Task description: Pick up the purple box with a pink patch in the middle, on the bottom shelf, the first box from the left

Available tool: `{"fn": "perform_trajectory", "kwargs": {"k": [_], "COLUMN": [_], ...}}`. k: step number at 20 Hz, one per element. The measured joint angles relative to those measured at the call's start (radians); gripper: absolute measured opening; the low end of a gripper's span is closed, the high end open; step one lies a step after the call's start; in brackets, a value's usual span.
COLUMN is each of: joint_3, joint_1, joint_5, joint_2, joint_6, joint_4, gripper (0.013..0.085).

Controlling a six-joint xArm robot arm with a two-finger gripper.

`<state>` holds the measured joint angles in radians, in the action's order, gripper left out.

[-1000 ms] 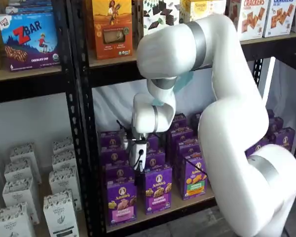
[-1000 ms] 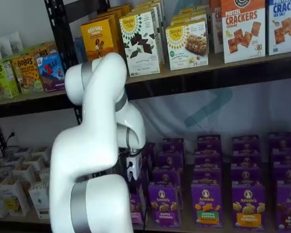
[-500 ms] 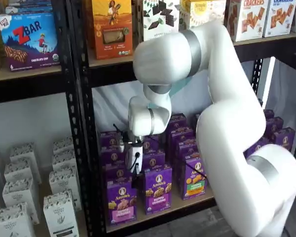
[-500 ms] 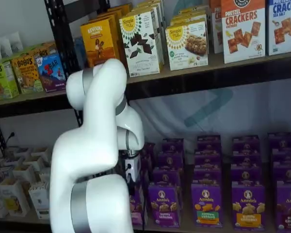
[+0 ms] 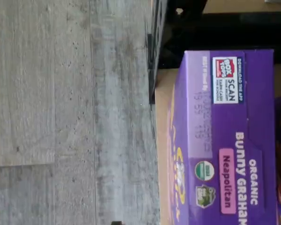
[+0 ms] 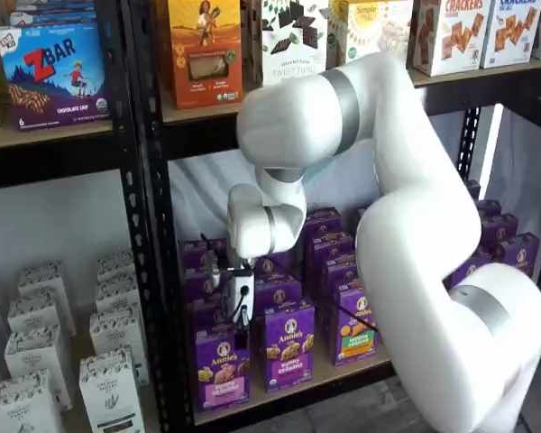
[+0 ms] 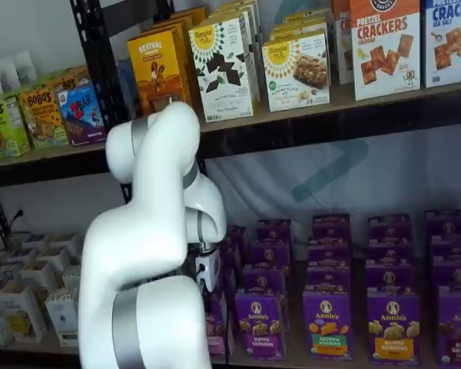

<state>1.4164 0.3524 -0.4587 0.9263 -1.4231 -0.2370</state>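
Lowered and shifted toward the rack's upright since a second ago, the hand (image 6: pixel 239 307) now hangs low at the purple box (image 6: pixel 222 367), which stands upright at the front of the bottom shelf (image 6: pixel 343 372), next to that upright. Its white body shows in both shelf views, but the black fingers are too dark and small against the cartons to show a gap; going by how wide they are set, they stand apart with nothing between them. From the wrist view, the purple box fills much of the picture, its top flap with a pink Neapolitan label close beneath the camera. Judging from this, the descent is well aligned and closing around the carton remains to be done.
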Motion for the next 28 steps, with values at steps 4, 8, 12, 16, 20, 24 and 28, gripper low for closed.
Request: {"fn": "perform_trajectory", "kwargs": {"k": [4,8,12,16,20,24,28], "joint_3": [0.01,0.025,0.042,0.061,0.071,0.072,0.072], "joint_1": [0.005,0.008,0.01,0.009,0.008,0.007,0.006], "joint_5": [0.008,0.014,0.03,0.027,0.016,0.015,0.012], "joint_2": [0.016,0.038,0.063,0.081,0.091,0.095,0.096], "joint_6": [0.032,0.045,0.049,0.056,0.069,0.065,0.064], "joint_4": [0.032,0.042,0.046,0.055,0.07,0.066,0.067], "gripper": [0.085,0.085,0.085,0.085,0.085,0.085,0.081]}}
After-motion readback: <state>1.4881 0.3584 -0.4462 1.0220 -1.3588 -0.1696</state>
